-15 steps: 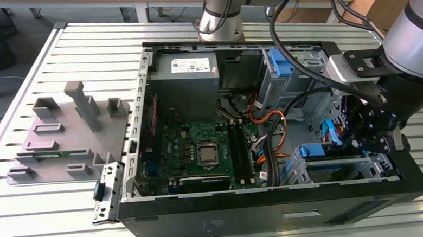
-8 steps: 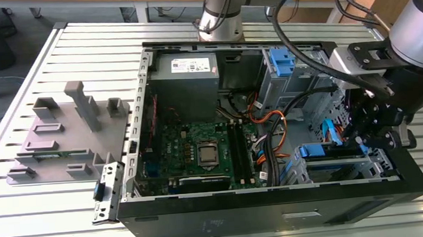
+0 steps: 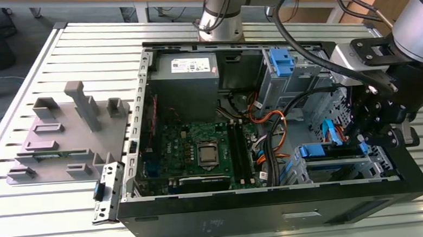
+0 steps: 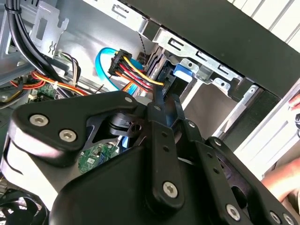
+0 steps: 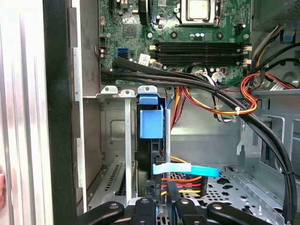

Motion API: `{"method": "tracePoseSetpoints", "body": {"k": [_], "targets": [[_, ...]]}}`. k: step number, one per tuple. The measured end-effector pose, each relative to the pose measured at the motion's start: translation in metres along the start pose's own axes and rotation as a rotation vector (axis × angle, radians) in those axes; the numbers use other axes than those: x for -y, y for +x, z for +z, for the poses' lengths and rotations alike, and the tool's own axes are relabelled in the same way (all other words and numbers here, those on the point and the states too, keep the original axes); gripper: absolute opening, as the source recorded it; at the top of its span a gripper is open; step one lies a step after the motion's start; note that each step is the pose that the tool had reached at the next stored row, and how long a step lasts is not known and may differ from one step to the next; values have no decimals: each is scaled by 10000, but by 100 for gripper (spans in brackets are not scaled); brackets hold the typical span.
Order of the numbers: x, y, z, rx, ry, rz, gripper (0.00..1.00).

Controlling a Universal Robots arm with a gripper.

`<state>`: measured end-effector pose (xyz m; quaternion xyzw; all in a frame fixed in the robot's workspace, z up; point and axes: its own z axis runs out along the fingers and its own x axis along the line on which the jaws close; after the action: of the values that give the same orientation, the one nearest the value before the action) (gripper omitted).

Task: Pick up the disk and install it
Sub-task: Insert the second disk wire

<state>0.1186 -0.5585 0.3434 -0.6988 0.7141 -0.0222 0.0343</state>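
Observation:
The disk [image 3: 328, 150] sits in the drive bay at the front corner of the open computer case [image 3: 274, 213], on the exterior view's right, and blue side rails frame it. In the first wrist view I see the disk [image 5: 151, 124] edge-on in its slot, blue tab facing me. In the second wrist view that tab on the disk [image 4: 183, 72] lies just past my fingertips. My gripper [image 3: 363, 137] reaches down into the case beside the bay. Its black fingers stand close together in both wrist views, gripper [image 5: 159, 194] and gripper [image 4: 165, 96]. I cannot tell whether they touch the disk.
Red, yellow and black cables [image 5: 243, 101] and a flat blue cable [image 5: 187, 168] run close by the bay. A bare blue bracket [image 3: 281, 60] stands at the case's far side beside a grey metal box [image 3: 183, 71]. A grey fixture [image 3: 60, 132] lies outside. A hand [image 4: 281, 180] is nearby.

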Motion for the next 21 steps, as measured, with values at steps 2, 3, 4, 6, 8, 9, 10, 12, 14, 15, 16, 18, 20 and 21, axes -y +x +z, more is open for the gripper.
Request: {"method": "tracePoseSetpoints", "body": {"k": [2, 3, 4, 6, 8, 9, 10, 12, 14, 15, 16, 18, 20, 21], "targets": [[0, 0, -1, -1, -7, 0, 24], [1, 0, 0, -2, -35, -1, 24], [1, 0, -1, -3, -92, 0, 24], [1, 0, 0, -1, -101, 1, 24], [0, 0, 1, 1, -103, 2, 24], [1, 0, 1, 2, -125, 3, 24], [3, 1, 2, -1, -239, 4, 24], [3, 0, 2, -2, -324, 5, 24], [3, 0, 2, -4, -326, 5, 24], [3, 0, 2, -3, -326, 5, 24], [3, 0, 2, -4, -326, 5, 24], [5, 0, -18, -8, -326, 5, 24], [8, -1, -59, -3, -326, 6, 24], [11, -2, -90, -4, -326, 6, 24]]}}
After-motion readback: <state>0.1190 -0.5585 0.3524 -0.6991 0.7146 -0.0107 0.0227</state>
